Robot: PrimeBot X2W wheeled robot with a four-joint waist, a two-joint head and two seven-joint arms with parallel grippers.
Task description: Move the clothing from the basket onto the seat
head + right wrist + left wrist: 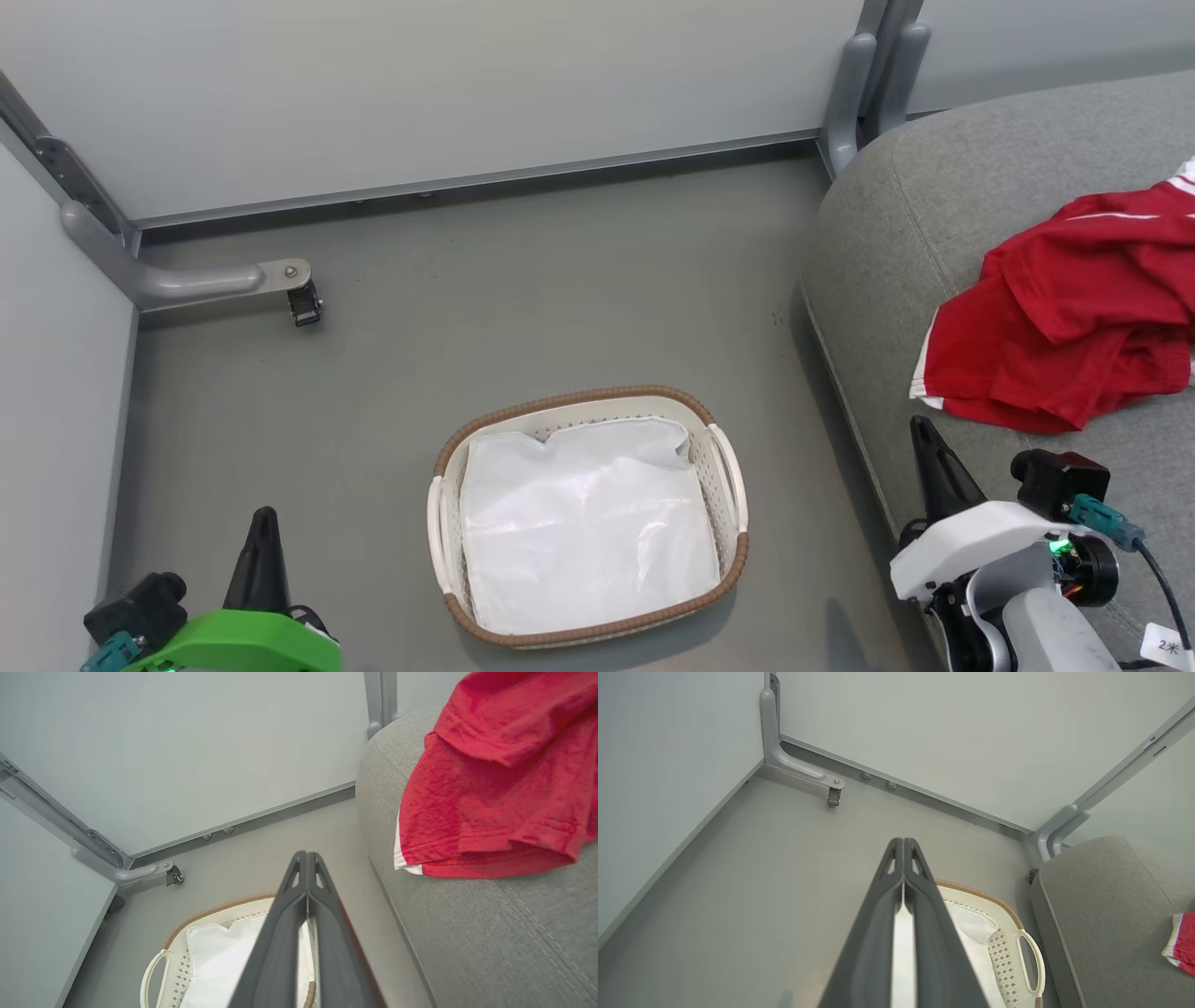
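The red clothing (1074, 317) with white trim lies crumpled on the grey seat (943, 205) at the right; its edge (1183, 945) and bulk (490, 779) show in the wrist views too. The cream basket (728, 485) with a brown rim stands on the floor in the middle, holding a plain white cloth sheet (583, 523). My left gripper (264, 523) is shut and empty at the lower left, well left of the basket. At the lower right, my right gripper (924, 439) is shut and empty, by the seat's front edge just below the clothing.
Pale wall panels close off the back and left. A grey bracket with a small caster (303, 303) juts onto the grey floor (523, 299) at the left. Another grey post (864, 84) stands behind the seat's corner.
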